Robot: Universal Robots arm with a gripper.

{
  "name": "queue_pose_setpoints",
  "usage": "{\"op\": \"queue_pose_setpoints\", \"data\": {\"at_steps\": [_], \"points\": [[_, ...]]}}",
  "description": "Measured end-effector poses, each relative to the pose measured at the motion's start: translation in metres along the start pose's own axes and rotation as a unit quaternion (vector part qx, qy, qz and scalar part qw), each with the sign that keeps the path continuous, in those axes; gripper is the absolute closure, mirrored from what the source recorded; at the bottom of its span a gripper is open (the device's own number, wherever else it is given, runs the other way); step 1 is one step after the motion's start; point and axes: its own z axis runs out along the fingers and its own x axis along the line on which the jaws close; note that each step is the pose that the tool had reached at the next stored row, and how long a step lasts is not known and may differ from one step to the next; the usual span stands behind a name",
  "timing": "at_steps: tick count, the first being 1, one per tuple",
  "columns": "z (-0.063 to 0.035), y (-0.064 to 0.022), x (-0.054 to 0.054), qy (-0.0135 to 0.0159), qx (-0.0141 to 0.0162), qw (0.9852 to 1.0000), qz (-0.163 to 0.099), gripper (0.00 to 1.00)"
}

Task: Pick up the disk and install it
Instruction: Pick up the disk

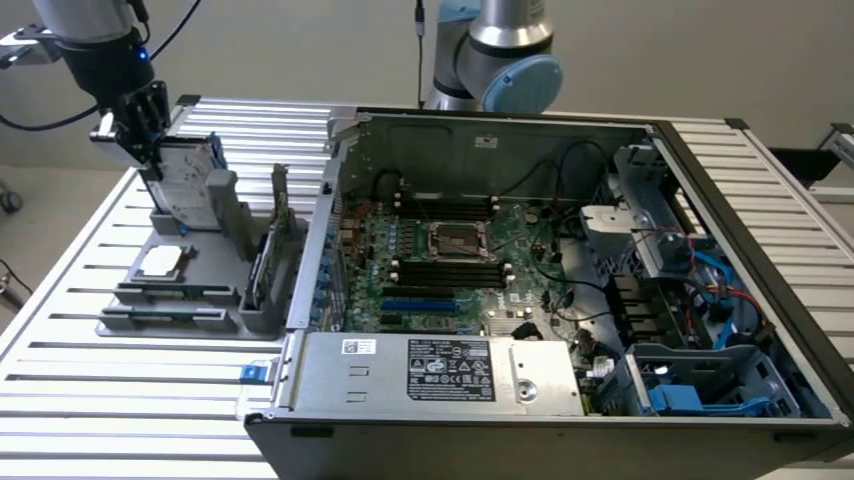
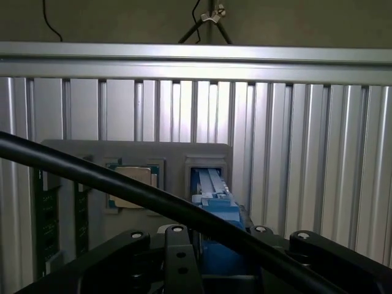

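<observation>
exterior view: claw [image 1: 147, 165] clamps the disk [image 1: 198, 188].

Slatted aluminium table [image 1: 120, 400], plain pale wall [image 1: 307, 50]

Slatted aluminium table [image 1: 120, 420] carries two items: a grey holder [image 1: 167, 322] at the exterior view's left and an open computer case [image 1: 507, 140] just beside it. On the holder, a small silver chip [image 1: 160, 262] lies flat and a thin dark card [image 1: 282, 195] stands upright (on the side nearer the case). Inside the case are a green motherboard [image 1: 523, 235] with a CPU socket [image 1: 455, 240] mid-board, and a labelled power supply [image 1: 441, 370] along the near edge — blue bracket [image 1: 674, 398] in the near corner.
</observation>
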Motion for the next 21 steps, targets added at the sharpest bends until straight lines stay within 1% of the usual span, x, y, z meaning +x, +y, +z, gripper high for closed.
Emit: {"op": "queue_pose_setpoints", "data": {"at_steps": [4,5,21], "points": [[0.0,0.0,0.0007,0.0,0.0,1.0,0.0,0.64],[0.0001,0.0,0.0008,0.0,0.0,1.0,0.0,0.68],[0.0001,0.0001,0.0029,0.0,0.0,1.0,0.001,0.68]]}}
